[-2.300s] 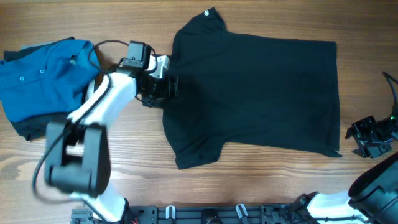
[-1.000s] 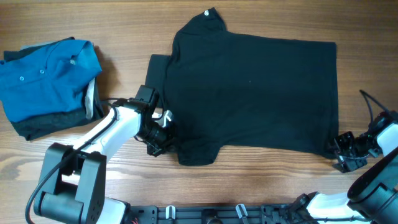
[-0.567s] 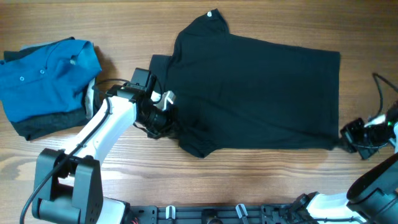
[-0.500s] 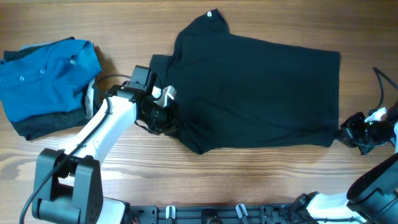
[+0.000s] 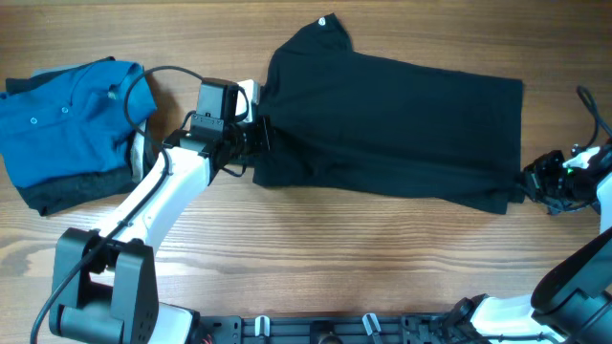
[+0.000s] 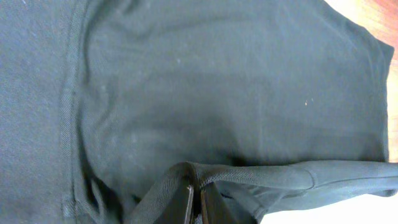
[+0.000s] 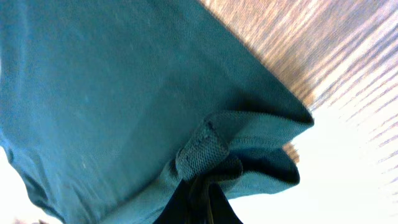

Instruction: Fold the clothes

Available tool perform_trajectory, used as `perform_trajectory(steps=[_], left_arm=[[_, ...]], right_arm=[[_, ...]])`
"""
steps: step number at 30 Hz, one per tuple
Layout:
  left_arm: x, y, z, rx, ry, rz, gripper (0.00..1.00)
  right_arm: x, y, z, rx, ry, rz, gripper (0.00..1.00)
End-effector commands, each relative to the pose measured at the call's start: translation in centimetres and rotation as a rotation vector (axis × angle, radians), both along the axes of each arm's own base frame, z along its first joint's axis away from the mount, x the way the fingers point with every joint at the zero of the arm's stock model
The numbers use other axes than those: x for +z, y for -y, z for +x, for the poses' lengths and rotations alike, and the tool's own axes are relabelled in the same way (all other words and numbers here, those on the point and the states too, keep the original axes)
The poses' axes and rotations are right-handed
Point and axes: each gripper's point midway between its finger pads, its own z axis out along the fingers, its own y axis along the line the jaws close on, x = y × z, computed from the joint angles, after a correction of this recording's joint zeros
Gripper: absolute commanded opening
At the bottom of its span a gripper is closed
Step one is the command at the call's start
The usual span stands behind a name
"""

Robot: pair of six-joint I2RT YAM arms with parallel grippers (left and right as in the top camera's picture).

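Note:
The clothes, a black short-sleeved shirt (image 5: 402, 115), lie across the middle of the table with the collar (image 5: 325, 29) at the far left. My left gripper (image 5: 256, 141) is shut on a fold of the shirt's left side. The left wrist view shows the fabric (image 6: 205, 93) pinched between the closed fingers (image 6: 186, 202). My right gripper (image 5: 537, 180) is shut on the shirt's near right hem corner. The right wrist view has the hem (image 7: 205, 152) bunched in the jaws of that gripper (image 7: 200, 199), lifted above the wood.
A blue button-up shirt (image 5: 72, 115) lies on a dark grey folded garment (image 5: 57, 199) at the far left. Cables (image 5: 595, 115) run along the right edge. A rail (image 5: 335, 330) sits at the table's front edge.
The right gripper shut on the hem corner. Both grippers carried the shirt's near edge away from the table's front, so the shirt now looks narrower.

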Motion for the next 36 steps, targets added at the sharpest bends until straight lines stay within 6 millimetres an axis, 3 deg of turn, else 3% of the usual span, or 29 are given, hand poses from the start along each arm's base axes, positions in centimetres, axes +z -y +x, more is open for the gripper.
perform_trajectory(steps=[1,7,8,9,10,11,13,16,19,23,25,29,30,31,32,36], left_arm=[[1.2,-1.0,1.5,0.032,0.079,0.047,0.04],[1.0,-1.4,1.7,0.049,0.082,0.068,0.08],[0.9,-1.4,1.7,0.048,0.082,0.068,0.15],[1.0,-1.4,1.7,0.048,0.083,0.068,0.46],[0.9,-1.4,1.7,0.043,0.085,0.077,0.63],[0.6,-1.7,1.4,0.029,0.080,0.101,0.72],[-0.3,-2.3,0.5,0.022,0.032,0.131,0.77],[-2.3,-3.6,-2.5,-0.031,-0.094,0.202,0.78],[-3.7,-4.1,-4.8,-0.070,-0.177,0.237,0.78],[-5.4,-3.2,-5.4,-0.102,-0.225,0.190,0.61],[-6.6,-2.5,-5.5,-0.121,-0.257,0.159,0.52],[-8.7,-1.3,-6.0,-0.156,-0.321,0.095,0.48],[-8.9,-1.3,-6.0,-0.156,-0.321,0.096,0.37],[-8.9,-1.4,-5.9,-0.153,-0.320,0.101,0.16],[-9.1,-2.1,-5.7,-0.134,-0.316,0.137,0.04],[-8.4,-4.9,-5.1,-0.055,-0.334,0.194,0.04]], right_arm=[[0.4,1.2,0.8,-0.050,0.010,-0.041,0.05],[0.7,1.9,1.7,-0.048,0.056,-0.072,0.10],[0.8,2.1,2.0,-0.049,0.066,-0.079,0.15],[1.0,2.1,2.3,-0.044,0.082,-0.079,0.31],[1.1,2.0,2.6,-0.023,0.104,-0.083,0.47],[1.4,1.8,2.9,0.038,0.140,-0.093,0.50],[1.3,1.4,2.7,0.104,0.148,-0.104,0.50],[0.9,0.4,1.3,0.103,0.086,-0.059,0.53],[0.4,-1.5,-1.0,0.132,-0.004,0.017,0.56],[-0.5,-1.5,-4.6,0.154,-0.185,-0.010,0.62],[-0.6,-1.6,-4.7,0.168,-0.185,-0.013,0.62],[-0.5,-1.5,-4.4,0.169,-0.171,-0.018,0.63],[-0.4,-1.7,-4.3,0.170,-0.159,-0.004,0.63],[-0.4,-1.8,-4.3,0.171,-0.160,-0.001,0.63],[-0.5,-1.6,-4.5,0.171,-0.174,-0.011,0.63],[-2.6,-2.2,-6.3,0.121,-0.245,0.003,0.65]])
